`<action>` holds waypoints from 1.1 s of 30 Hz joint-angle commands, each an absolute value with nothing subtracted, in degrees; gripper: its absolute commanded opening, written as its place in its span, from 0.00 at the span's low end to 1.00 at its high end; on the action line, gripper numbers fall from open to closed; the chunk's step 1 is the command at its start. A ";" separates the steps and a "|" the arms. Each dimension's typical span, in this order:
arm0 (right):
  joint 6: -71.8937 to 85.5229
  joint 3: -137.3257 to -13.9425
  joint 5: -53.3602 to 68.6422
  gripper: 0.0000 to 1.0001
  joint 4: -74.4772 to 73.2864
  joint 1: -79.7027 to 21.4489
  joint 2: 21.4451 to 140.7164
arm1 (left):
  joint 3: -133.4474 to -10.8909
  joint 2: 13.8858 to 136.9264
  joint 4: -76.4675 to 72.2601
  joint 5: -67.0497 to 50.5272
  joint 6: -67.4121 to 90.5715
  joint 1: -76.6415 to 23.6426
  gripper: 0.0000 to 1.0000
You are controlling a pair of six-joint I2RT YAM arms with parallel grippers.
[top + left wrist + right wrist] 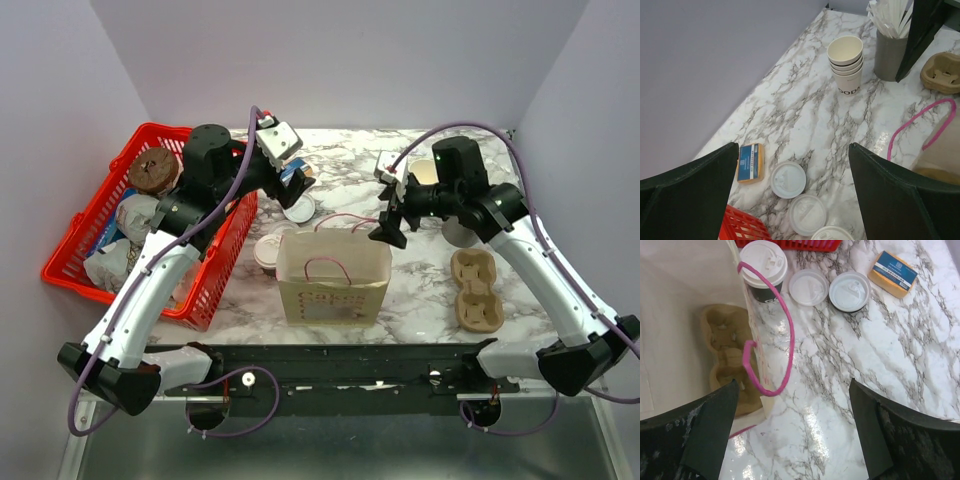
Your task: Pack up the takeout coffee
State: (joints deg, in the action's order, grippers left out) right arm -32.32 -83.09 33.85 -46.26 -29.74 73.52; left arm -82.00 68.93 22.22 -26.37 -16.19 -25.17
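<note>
Not packed: white-lidded cream paper cup point(763, 262), dark band, stands beside tan paper bag point(333, 295). Both apart, empty: left gripper point(794, 147), right gripper point(793, 382).

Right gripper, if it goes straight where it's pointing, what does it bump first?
Probably the marble table, just beside the paper bag; its pink handle loops close and might get brushed first.

Bag point(335, 300) and red basket point(218, 280) flank the takeout coffee point(763, 270); above is open.
</note>
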 commanded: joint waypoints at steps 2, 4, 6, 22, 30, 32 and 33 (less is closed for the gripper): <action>-31.28 -85.16 35.59 1.00 -45.78 -29.62 77.25 | -80.60 68.73 20.65 -26.72 -14.33 -24.79 0.98; -34.00 -86.65 37.08 1.00 -47.80 -29.62 79.44 | -80.51 68.47 21.09 -26.72 -14.33 -24.70 0.98; -35.59 -87.19 40.07 0.99 -50.18 -29.71 80.50 | -80.42 68.29 21.36 -26.54 -14.68 -24.52 0.98; -46.84 -93.26 34.64 0.01 -54.59 -29.62 77.19 | -79.19 68.20 23.47 -26.37 -18.37 -24.52 0.98; -54.66 -72.27 27.78 0.01 -39.91 -30.84 61.01 | -76.56 68.64 21.80 -26.46 -18.55 -24.52 0.98; -57.47 -66.57 27.16 0.01 -38.59 -31.46 57.42 | -76.12 68.64 21.88 -26.63 -18.46 -24.52 0.98; -58.00 -65.49 26.72 0.01 -38.41 -31.81 56.61 | -76.03 68.56 22.15 -26.89 -18.98 -24.52 0.98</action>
State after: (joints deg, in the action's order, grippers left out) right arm -52.12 -72.71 30.63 -43.88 -30.52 59.27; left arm -77.08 68.93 22.63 -26.41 -18.04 -24.82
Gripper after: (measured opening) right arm 0.019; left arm 0.982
